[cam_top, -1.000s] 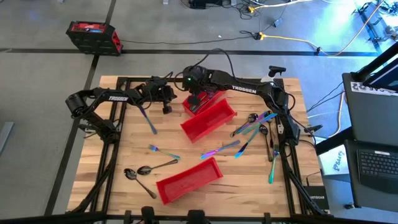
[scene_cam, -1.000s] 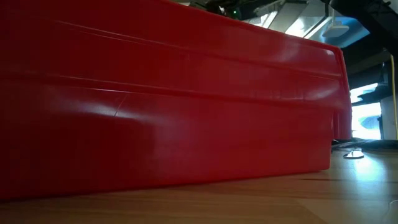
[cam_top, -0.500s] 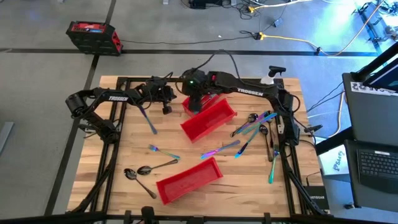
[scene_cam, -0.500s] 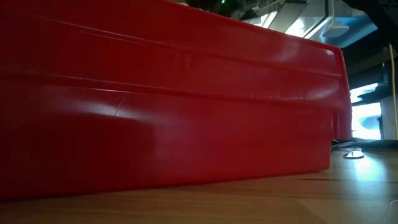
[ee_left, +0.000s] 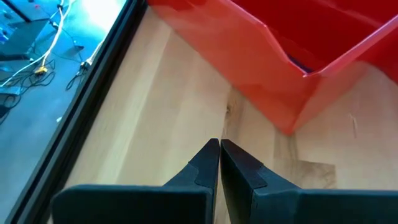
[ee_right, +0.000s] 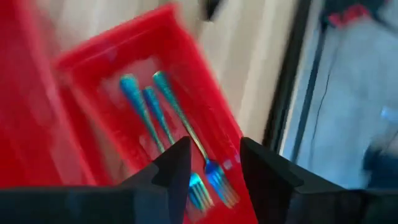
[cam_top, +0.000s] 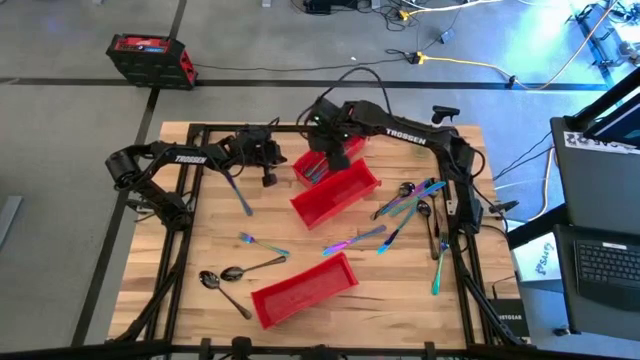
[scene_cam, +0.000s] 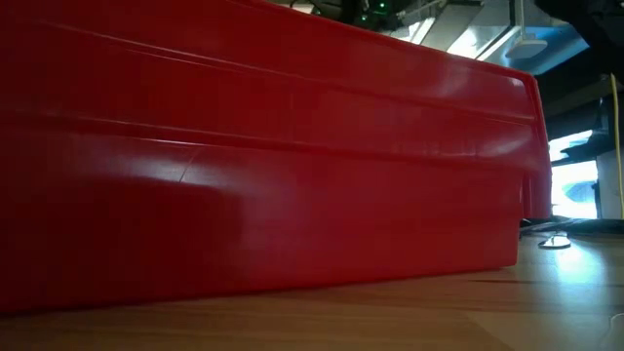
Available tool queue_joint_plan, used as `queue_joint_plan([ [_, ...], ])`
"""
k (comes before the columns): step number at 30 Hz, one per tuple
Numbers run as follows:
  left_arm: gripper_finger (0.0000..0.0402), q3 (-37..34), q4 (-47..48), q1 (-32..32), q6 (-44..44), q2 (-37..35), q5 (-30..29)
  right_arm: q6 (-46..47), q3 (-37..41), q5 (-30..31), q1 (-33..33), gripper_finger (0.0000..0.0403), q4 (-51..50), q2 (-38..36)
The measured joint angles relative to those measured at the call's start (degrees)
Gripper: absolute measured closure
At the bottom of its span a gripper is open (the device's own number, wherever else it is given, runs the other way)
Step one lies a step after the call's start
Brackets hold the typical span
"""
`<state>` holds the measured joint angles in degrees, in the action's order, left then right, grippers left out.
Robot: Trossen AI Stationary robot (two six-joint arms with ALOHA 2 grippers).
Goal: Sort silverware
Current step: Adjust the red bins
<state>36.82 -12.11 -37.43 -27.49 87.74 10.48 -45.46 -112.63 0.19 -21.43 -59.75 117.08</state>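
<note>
R gripper (ee_right: 214, 158) seen released, empty, upper centre over red bin (cam_top: 335, 190) w/ forks (ee_right: 168, 118), L gripper (ee_left: 219, 163) clenched, empty, upper left.

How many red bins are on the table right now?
3. One small bin sits at the far middle under the right gripper, holding forks; a long bin lies right beside it; another long bin lies near the front edge.

Wooden table (cam_top: 200, 250) carries red bins (cam_top: 304, 289), scattered silverware (cam_top: 400, 205).
</note>
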Motion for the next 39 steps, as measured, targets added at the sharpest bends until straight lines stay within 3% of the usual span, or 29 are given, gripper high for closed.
queue_joint_plan([
  [3, 0.0402, 0.00, 0.02, 0.01, -0.12, 0.00, -0.04, -8.90, -0.01, -3.40, 0.24, 0.0300, -0.09, 1.19],
  [9, 0.0402, 0.00, 0.63, -0.07, -0.04, 0.00, -0.15, -13.31, -0.01, -6.29, -0.04, 0.0393, 3.20, 4.90],
  [19, 0.0402, 0.00, 0.75, -0.11, -0.37, 0.00, -0.65, -13.52, -0.01, -11.76, 1.43, 0.0401, 6.18, 9.49],
  [23, 0.0402, 0.00, 0.61, -0.13, 0.31, 0.00, -6.53, -13.50, -0.01, -11.96, 2.12, 0.0402, 10.74, 9.54],
  [28, 0.0402, 0.00, 0.56, -0.13, 1.81, 0.00, -9.44, -13.47, -0.01, -12.24, 2.34, 0.0402, 13.56, 9.54],
  [33, 0.0402, 0.00, -2.28, -1.27, 5.23, -0.26, -4.84, -13.49, -0.04, -10.69, 2.23, 0.0402, 14.15, 10.34],
  [39, 0.0402, 0.00, -3.30, -2.58, 5.73, -0.28, -4.63, -12.93, -0.04, -8.34, 1.53, 0.0403, 13.29, 13.78],
])
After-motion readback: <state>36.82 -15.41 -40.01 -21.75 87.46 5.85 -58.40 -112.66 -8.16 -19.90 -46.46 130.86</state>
